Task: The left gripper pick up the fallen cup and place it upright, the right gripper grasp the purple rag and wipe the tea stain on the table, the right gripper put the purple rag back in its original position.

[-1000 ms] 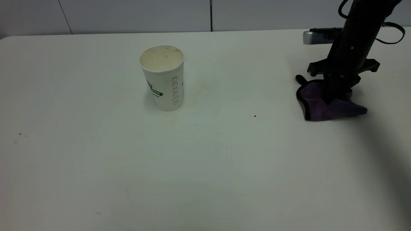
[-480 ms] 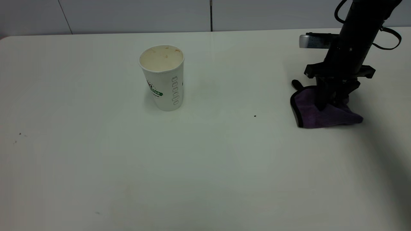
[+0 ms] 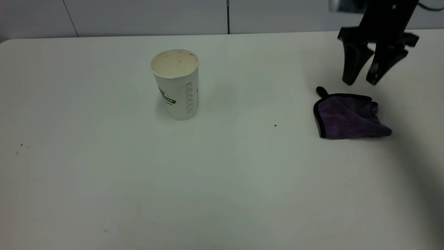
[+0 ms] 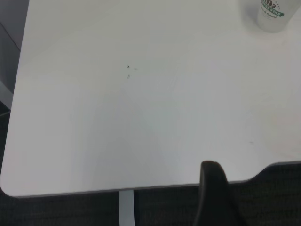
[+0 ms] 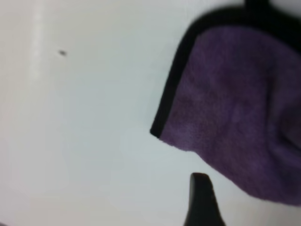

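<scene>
Right gripper (image 3: 363, 82) up in the air at far right, fingers spread apart, holding nothing. Hangs just above the far edge of the purple rag (image 3: 348, 116), not touching it. Rag crumpled flat on the table (image 3: 222, 180), black trim at its left side, tiny black speck (image 3: 275, 125) to its left. Cup (image 3: 176, 83) upright, far left of middle, well apart from rag, brown marks inside. Left gripper (image 4: 214, 197) only a dark finger showing past the table's edge; can't tell if spread or pressed together.
</scene>
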Action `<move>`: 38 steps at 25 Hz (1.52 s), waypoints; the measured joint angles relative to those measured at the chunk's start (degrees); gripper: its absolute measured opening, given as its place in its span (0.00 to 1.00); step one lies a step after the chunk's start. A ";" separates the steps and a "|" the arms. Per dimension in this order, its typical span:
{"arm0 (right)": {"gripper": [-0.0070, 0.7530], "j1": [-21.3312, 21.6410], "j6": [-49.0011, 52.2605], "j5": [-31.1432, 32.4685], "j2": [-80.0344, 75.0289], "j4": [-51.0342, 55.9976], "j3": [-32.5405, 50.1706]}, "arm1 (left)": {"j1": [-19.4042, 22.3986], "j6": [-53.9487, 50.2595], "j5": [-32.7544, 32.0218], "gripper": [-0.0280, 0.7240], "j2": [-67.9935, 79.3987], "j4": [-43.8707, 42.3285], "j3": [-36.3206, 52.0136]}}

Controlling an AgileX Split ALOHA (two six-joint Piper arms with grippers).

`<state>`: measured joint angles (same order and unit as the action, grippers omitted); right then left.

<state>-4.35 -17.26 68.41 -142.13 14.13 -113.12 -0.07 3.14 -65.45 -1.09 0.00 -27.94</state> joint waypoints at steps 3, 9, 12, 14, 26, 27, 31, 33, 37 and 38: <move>0.71 0.00 0.27 0.32 5.78 -0.10 0.00 | 0.00 0.00 0.00 0.67 0.00 0.00 0.00; 0.70 0.00 1.52 0.93 18.20 -0.09 1.54 | 0.00 0.00 0.00 0.67 0.00 0.00 0.00; 0.70 0.00 1.72 1.00 25.55 -0.13 7.19 | 0.00 0.00 0.00 0.67 0.00 0.00 0.00; 0.70 0.00 1.72 1.31 31.43 -0.20 13.13 | 0.00 0.00 0.00 0.67 0.00 0.00 0.00; 0.70 0.00 2.57 1.92 67.49 -4.33 42.85 | 0.00 0.00 0.00 0.67 0.00 0.00 0.00; 0.70 0.00 3.17 2.03 70.88 -5.00 45.09 | 0.00 0.00 0.00 0.67 0.00 0.00 0.00; 0.70 0.00 5.26 2.40 84.11 -7.55 53.70 | 0.00 0.00 0.00 0.67 0.00 0.00 0.00; 0.70 0.00 6.08 2.60 90.55 -8.49 57.67 | 0.00 0.00 0.00 0.67 0.00 0.00 0.00; 0.69 0.00 8.44 2.60 103.03 -10.61 64.31 | 0.00 0.00 0.00 0.67 0.00 0.00 0.00; 0.69 0.00 8.83 2.60 105.84 -10.88 65.60 | 0.00 0.00 0.00 0.67 0.00 0.00 0.00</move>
<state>-4.35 -8.43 71.02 -36.29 3.25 -47.52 -0.07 3.14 -65.45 -1.09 0.00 -27.94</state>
